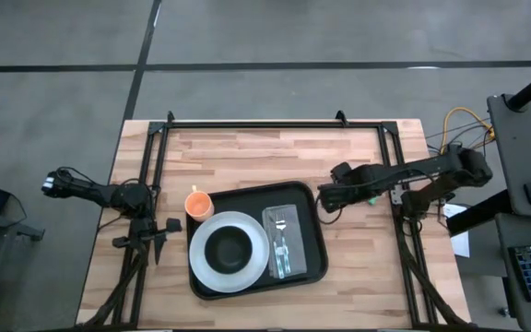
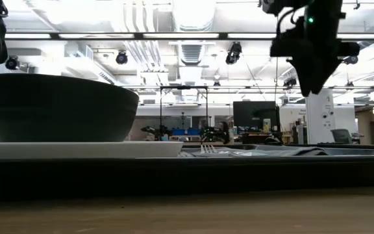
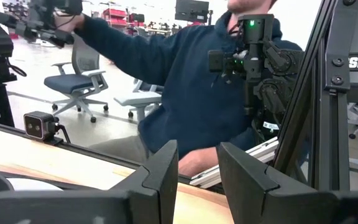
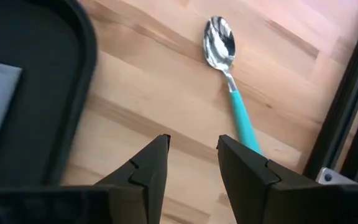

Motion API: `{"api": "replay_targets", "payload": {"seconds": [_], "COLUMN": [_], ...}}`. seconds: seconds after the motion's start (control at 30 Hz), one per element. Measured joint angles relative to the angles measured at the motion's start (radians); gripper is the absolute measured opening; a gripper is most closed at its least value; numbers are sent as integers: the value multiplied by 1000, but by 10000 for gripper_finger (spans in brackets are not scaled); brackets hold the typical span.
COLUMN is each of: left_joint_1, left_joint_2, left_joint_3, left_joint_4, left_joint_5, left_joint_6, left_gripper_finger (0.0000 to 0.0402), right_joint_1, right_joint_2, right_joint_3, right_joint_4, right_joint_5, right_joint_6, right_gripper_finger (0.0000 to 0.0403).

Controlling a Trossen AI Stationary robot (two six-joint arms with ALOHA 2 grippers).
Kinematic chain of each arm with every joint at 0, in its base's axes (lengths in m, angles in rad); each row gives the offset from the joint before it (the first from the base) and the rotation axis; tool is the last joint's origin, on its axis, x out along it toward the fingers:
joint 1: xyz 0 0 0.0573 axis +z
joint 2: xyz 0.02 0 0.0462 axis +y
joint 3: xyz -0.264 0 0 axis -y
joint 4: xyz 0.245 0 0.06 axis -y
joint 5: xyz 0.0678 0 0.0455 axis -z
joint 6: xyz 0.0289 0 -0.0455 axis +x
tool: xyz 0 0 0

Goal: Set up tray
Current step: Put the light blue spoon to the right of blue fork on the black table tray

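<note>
Tray at my 9 o'clock looks stiff, light, slick plastic; I'd grab its raised rim. My right fingers hang part open w/ nothing held, left fingers likewise.

The tray fills the table's middle, its plate and bowl blocking the 9 o'clock half. Bare wood lies open toward 12 o'clock. A spoon lies at the tray's 3 o'clock.

The desk is pale, smooth wood. The tray looks like matt black plastic. The spoon has a glossy metal bowl and a teal plastic handle.
</note>
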Motion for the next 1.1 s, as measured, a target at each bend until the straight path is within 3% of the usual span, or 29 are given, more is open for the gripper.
{"api": "replay_targets", "payload": {"seconds": [0.47,0.8,1.1], "left_joint_1": [0,0,0], "left_joint_2": [0,0,0], "left_joint_3": [0,0,0], "left_joint_4": [0,0,0], "left_joint_5": [0,0,0], "left_joint_6": [0,0,0], "left_gripper_finger": [98,98,98], "right_joint_1": [-200,-344,-469], "right_joint_2": [-169,-174,-174], "right_joint_3": [-167,-237,-367], "right_joint_4": [85,124,314], "right_joint_5": [-60,-88,-191], "right_joint_6": [-294,-507,-686], "right_gripper_finger": [181,200,198]}}
